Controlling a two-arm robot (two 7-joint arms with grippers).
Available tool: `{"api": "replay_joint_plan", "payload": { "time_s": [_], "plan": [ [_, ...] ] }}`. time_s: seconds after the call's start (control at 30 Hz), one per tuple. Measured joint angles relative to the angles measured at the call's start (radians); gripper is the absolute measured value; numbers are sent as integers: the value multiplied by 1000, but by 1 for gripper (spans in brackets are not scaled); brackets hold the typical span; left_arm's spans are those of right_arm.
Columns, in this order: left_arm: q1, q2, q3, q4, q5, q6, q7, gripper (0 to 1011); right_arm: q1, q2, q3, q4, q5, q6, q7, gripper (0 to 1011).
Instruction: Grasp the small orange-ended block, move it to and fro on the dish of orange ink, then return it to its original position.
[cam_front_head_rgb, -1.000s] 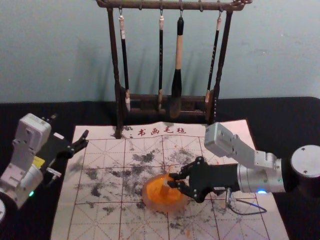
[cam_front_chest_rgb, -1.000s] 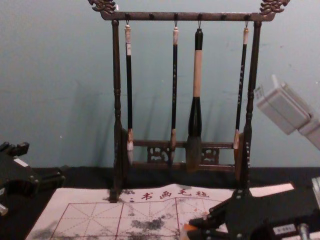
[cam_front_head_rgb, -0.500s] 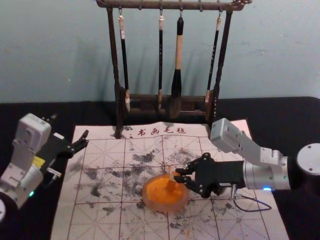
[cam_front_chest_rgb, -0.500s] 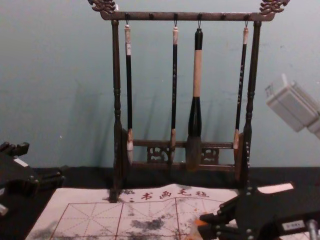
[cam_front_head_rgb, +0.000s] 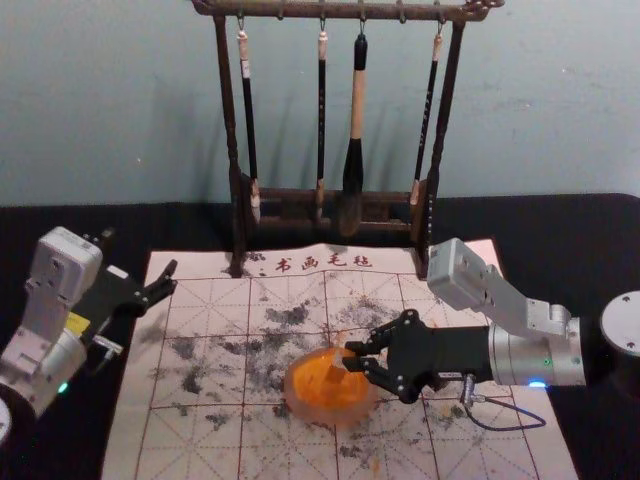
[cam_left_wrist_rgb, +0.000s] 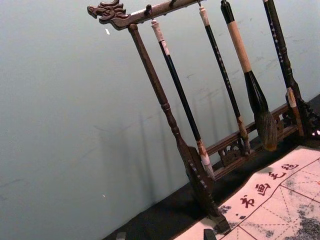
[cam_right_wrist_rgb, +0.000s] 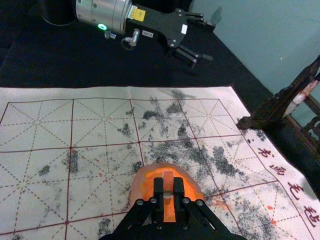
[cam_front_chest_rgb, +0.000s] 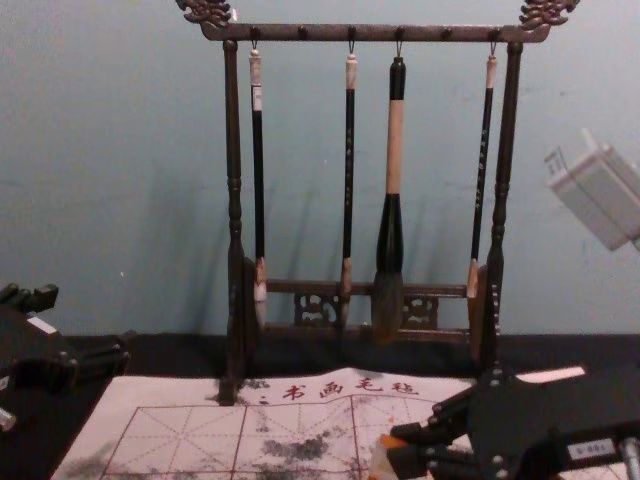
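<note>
Small block (cam_front_head_rgb: 340, 362), head view: over the dish (cam_front_head_rgb: 291, 392), towards its far right side, gripped between the fingers of the right gripper (cam_front_head_rgb: 351, 356), probably so its lower end can work the orange ink (cam_front_head_rgb: 318, 388); whether it touches the ink, I cannot tell
Left gripper (cam_front_head_rgb: 140, 254), head view: idle off to the left, well apart from the dish, likely to leave the stroking to the other arm
Mat (cam_front_head_rgb: 200, 455), head view: pale, with a red grid and dark smudges, spread under the dish, perhaps to catch drips on the black cloth (cam_front_head_rgb: 570, 225)
Brush stand, left wrist view: upright beyond the mat, its brushes hanging tips down, presumably to keep their hair in shape
Left fingers, left wrist view: spread well apart, holding nothing
Right fingers, right wrist view: closed on the block's sides, which leaves its lower end free for a to-and-fro rub; setting it back looks like a later step
Block, chest view: orange upper end showing at the right gripper's tips, low at the right
Wall (cam_front_chest_rgb: 120, 150), chest view: plain blue-green, lightly scuffed, behind the stand
</note>
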Motion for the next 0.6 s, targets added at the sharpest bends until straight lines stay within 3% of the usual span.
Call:
{"api": "replay_joint_plan", "payload": {
  "time_s": [0.37, 0.6],
  "plan": [
    [0, 0, 0, 0, 0, 0, 0, 1001, -18, 17, 25, -31, 20, 7, -29, 81],
    [0, 0, 0, 0, 0, 0, 0, 1001, -52, 49, 67, -75, 47, 12, -61, 80]
  ]
}}
